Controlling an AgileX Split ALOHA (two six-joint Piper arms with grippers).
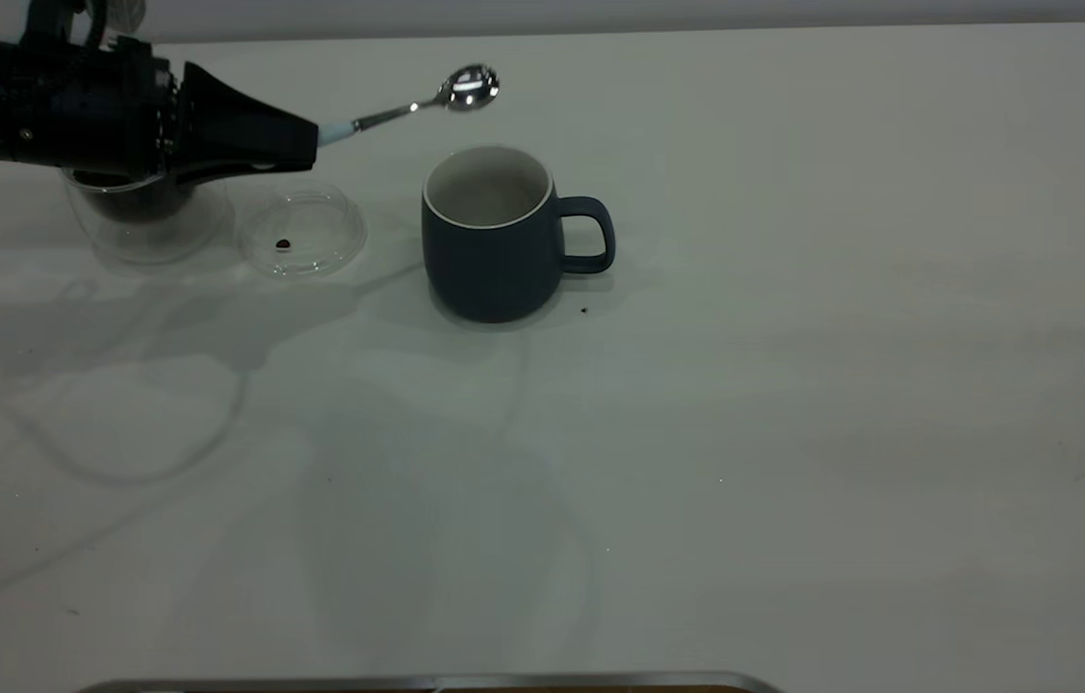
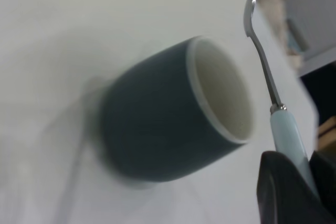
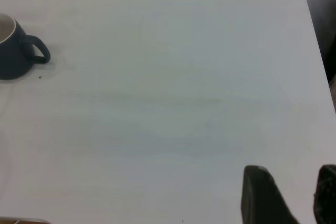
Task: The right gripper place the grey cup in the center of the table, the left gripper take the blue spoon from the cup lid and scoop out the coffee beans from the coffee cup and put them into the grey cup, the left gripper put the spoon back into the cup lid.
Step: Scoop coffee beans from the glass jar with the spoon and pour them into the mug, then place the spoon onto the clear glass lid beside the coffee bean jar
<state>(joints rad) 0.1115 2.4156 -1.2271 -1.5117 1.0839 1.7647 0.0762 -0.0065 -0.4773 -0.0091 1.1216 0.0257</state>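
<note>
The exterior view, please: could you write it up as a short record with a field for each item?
left gripper: shut on the blue spoon, held in the air above the table
spoon bowl: empty, beyond the grey cup
grey cup: upright, mid-table, handle toward the right arm's side
cup lid: flat, one coffee bean on it
coffee cup: partly behind the left arm
right gripper: open, away from the cup
</note>
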